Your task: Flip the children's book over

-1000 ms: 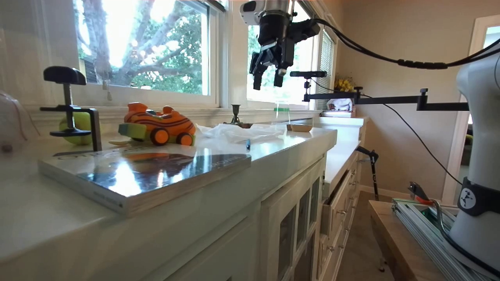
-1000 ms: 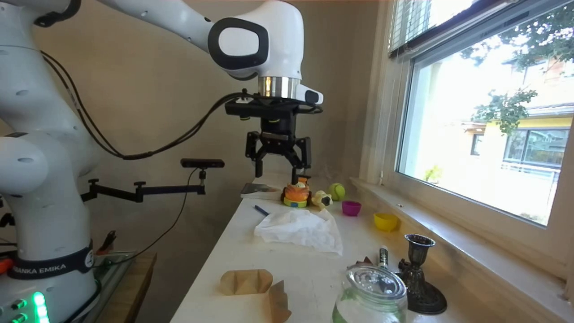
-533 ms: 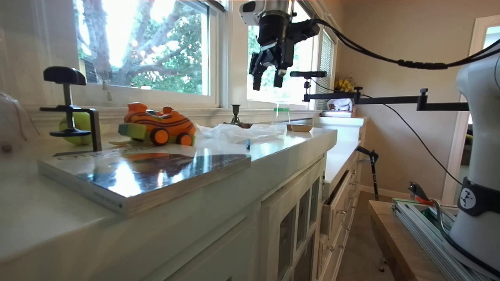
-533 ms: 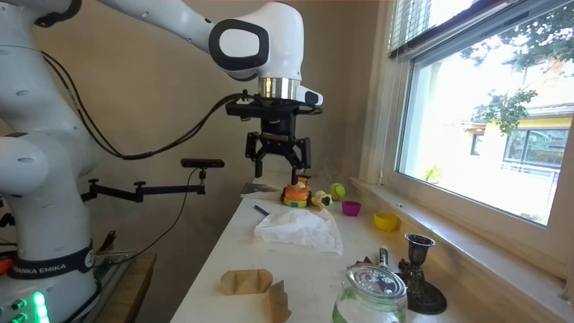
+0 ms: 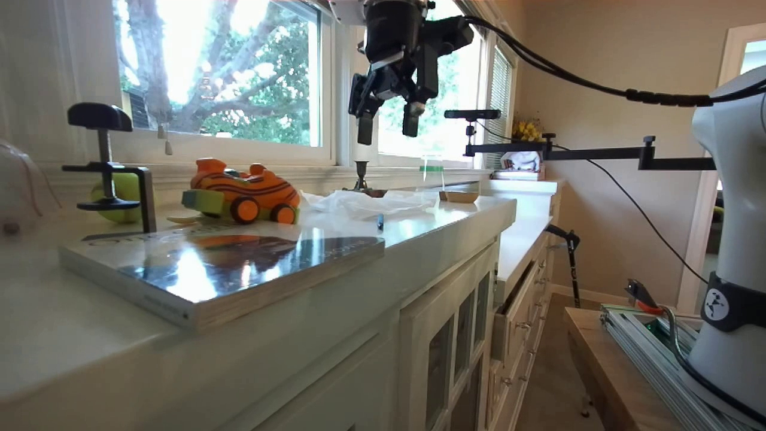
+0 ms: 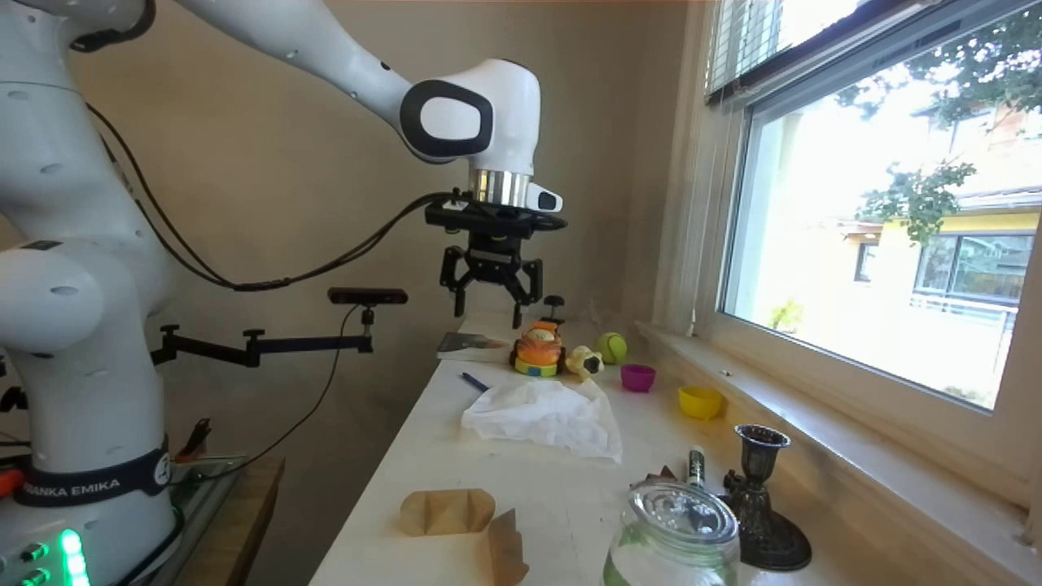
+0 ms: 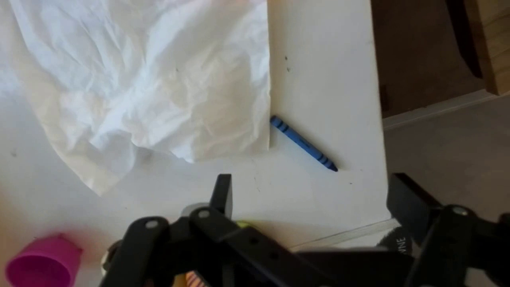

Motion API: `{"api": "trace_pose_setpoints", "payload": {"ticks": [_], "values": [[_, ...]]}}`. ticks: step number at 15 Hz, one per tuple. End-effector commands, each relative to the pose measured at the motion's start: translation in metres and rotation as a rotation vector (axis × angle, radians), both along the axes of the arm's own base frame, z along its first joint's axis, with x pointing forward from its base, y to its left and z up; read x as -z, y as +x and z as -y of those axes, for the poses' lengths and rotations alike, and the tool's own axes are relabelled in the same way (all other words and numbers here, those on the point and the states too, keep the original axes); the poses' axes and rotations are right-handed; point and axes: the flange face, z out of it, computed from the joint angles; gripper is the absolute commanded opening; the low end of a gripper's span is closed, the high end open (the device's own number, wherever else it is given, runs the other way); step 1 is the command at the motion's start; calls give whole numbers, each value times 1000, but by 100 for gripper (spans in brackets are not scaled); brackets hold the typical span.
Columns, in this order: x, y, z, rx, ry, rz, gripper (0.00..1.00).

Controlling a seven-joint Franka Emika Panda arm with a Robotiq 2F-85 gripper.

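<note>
The children's book lies flat with its glossy, dark-pictured face up on the white counter. It shows in both exterior views [image 5: 233,263] [image 6: 472,347], along the counter's front edge. Part of its edge and cover [image 7: 370,239] shows low in the wrist view, mostly hidden behind my gripper. My gripper hangs in the air with fingers down and spread, empty, in both exterior views [image 5: 388,133] [image 6: 488,316]. It is above the counter, well above and apart from the book. In the wrist view my gripper [image 7: 310,187] has its fingers wide apart with nothing between them.
An orange toy car [image 5: 242,191] and a black clamp [image 5: 105,161] stand behind the book. A blue crayon [image 7: 303,144] and crumpled white paper [image 7: 159,79] lie on the counter. Purple [image 6: 637,377] and yellow [image 6: 700,402] cups, a glass jar [image 6: 676,529] and a candlestick [image 6: 761,505] stand there too.
In the last half second the arm has moved my gripper along the counter toward the book's end, and the arm's wrist sits lower in an exterior view. The fingers stay spread; the book has not moved.
</note>
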Motion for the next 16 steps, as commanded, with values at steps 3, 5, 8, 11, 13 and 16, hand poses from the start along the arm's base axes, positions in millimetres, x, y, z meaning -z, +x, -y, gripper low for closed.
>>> {"api": "trace_pose_setpoints", "payload": {"ticks": [3, 5, 8, 11, 13, 16], "values": [[10, 6, -54, -107, 2, 1, 100], [13, 5, -66, -142, -1, 0, 100], [18, 1, -81, -206, -7, 12, 100], [21, -5, -90, -266, -9, 32, 100], [23, -9, -94, -290, -33, 82, 100], [29, -15, -103, -290, -47, 175, 100]]}}
